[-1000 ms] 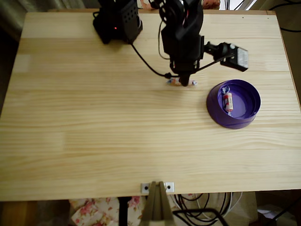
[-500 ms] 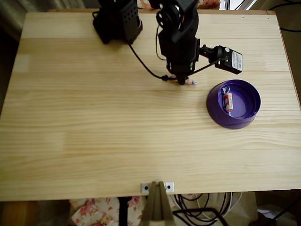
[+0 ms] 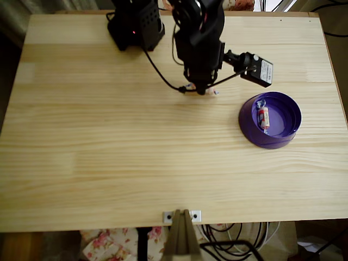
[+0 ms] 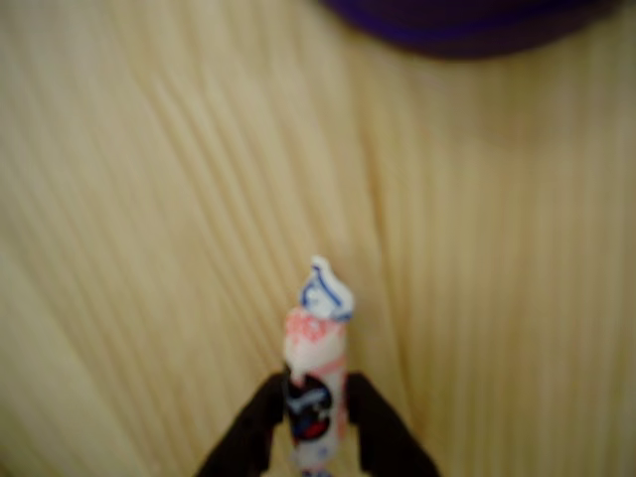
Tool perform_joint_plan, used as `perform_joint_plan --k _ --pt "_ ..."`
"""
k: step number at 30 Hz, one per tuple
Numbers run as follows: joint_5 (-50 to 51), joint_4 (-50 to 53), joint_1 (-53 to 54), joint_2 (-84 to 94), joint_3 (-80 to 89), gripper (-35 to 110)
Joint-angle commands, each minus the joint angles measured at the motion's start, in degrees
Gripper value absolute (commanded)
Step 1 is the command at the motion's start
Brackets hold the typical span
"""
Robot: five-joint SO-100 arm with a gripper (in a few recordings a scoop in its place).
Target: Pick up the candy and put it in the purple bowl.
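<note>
The candy (image 4: 316,383) is a small peach-pink wrapped sweet with a dark mark and a twisted blue-white end, and my gripper (image 4: 316,427) is shut on it between two black fingers. From above, the gripper (image 3: 200,90) hangs under the black arm at the table's upper middle, with the candy's ends (image 3: 213,92) peeking out beside it. The purple bowl (image 3: 280,103) sits to the right of the gripper in the overhead view. Its dark rim (image 4: 467,25) shows blurred at the top of the wrist view, well apart from the held candy.
A whiter candy with a red band (image 3: 263,117) lies inside the bowl. The arm's black base (image 3: 136,24) stands at the table's back edge with a cable (image 3: 163,70) trailing to the arm. Bare wood spreads to the left and front.
The arm has shifted a little to the left, carrying the candy with it off its earlier spot. The bowl and the candy inside it have not moved.
</note>
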Motion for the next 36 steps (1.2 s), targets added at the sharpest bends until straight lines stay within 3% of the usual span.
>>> perform_joint_plan --k 1,13,36 --pt "0.88 4.31 0.35 8.17 -8.0 0" --pt "9.67 6.77 -5.01 9.76 -23.47 0" --pt "20.57 -6.94 -11.16 -16.44 -46.23 0"
